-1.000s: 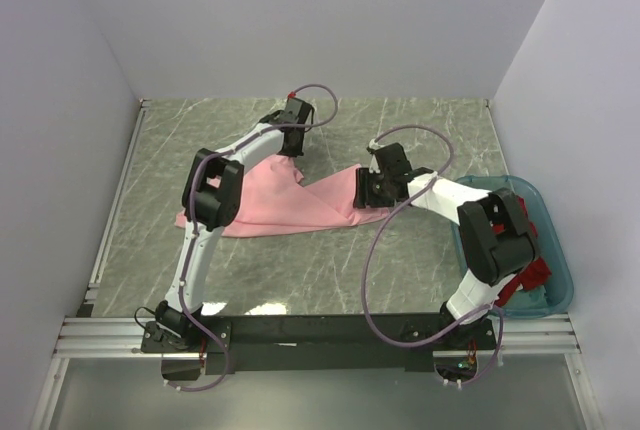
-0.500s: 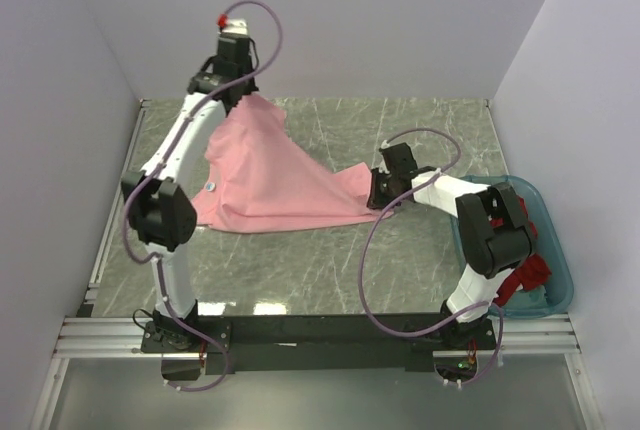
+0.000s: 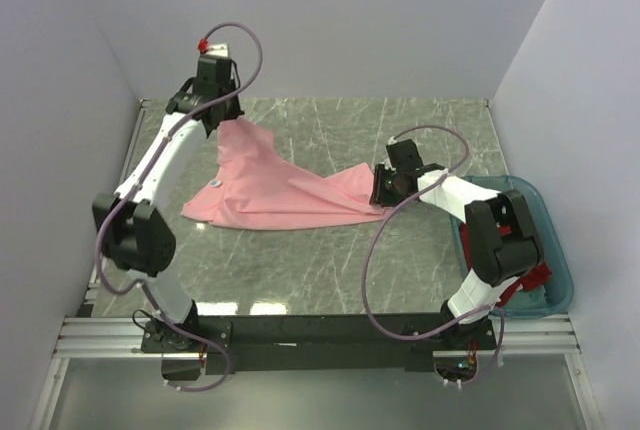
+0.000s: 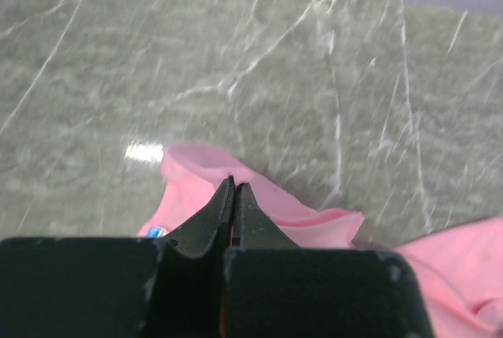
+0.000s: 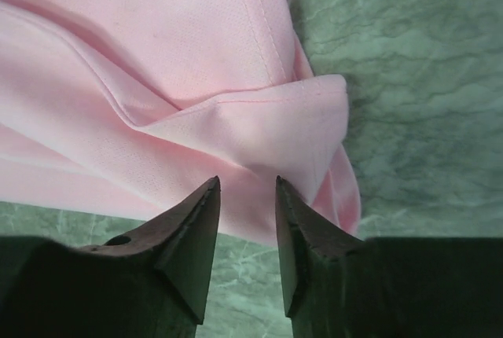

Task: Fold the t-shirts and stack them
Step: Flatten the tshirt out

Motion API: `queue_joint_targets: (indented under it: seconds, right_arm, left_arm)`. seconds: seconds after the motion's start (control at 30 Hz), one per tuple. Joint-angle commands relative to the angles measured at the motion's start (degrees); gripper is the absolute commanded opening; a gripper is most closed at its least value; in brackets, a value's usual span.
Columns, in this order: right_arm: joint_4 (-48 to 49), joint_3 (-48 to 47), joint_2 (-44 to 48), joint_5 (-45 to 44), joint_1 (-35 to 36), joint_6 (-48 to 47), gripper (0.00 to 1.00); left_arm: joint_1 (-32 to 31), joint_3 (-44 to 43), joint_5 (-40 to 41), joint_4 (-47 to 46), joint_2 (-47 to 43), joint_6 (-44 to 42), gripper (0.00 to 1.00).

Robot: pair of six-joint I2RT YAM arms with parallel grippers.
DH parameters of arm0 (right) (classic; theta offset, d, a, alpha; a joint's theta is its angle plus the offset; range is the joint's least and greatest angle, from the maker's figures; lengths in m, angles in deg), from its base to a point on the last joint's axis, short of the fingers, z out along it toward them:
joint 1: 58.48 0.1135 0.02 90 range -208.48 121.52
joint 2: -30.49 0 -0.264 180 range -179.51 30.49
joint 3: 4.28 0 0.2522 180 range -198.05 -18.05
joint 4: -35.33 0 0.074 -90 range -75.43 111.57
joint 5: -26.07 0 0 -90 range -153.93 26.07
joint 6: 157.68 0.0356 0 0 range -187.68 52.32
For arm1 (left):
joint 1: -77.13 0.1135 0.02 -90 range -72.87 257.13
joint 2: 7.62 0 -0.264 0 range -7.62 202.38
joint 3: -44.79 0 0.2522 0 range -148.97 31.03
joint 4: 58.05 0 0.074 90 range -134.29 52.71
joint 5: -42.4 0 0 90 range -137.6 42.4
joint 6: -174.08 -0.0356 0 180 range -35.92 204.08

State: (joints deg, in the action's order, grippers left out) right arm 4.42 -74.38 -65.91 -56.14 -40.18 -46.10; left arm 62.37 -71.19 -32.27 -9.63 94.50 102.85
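- While clenched on an edge of the light pink t-shirt, the left gripper holds that edge raised above the desk, far left.
- Right gripper: jaws parted over the shirt's right end, apparently not gripping it.
- Red t-shirt lies in the teal tub.

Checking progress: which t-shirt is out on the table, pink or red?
The pink t-shirt, draped across the table, an edge pinched by the left gripper; the red t-shirt lies in the teal tub.

Matt cloth t-shirt, glossy tabletop
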Motion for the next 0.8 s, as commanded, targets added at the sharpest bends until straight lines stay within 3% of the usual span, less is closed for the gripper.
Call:
queue_joint_targets:
  seconds: [0.0, 0.23, 0.4, 0.77]
  right_arm:
    - [-1.66, -1.67, 3.76, -4.44, -0.46, 0.04, 0.44]
    - [0.09, -1.41, 3.41, -5.15, -0.99, 1.27, 0.44]
    - [1.06, -1.85, 2.18, -2.79, -1.61, 0.65, 0.54]
    - [3.52, -0.18, 3.32, 8.46, -1.96, -2.95, 0.55]
  left_arm:
    - [1.40, 5.24, 0.75, -1.87, -11.83, 1.19, 0.01]
    - [3.51, 18.44, 0.75, -1.26, -26.35, 2.33, 0.01]
    - [5.88, 26.78, 1.98, 0.15, -36.18, 3.82, 0.01]
    - [7.47, 36.38, 1.54, 0.85, -43.85, 5.84, 0.01]
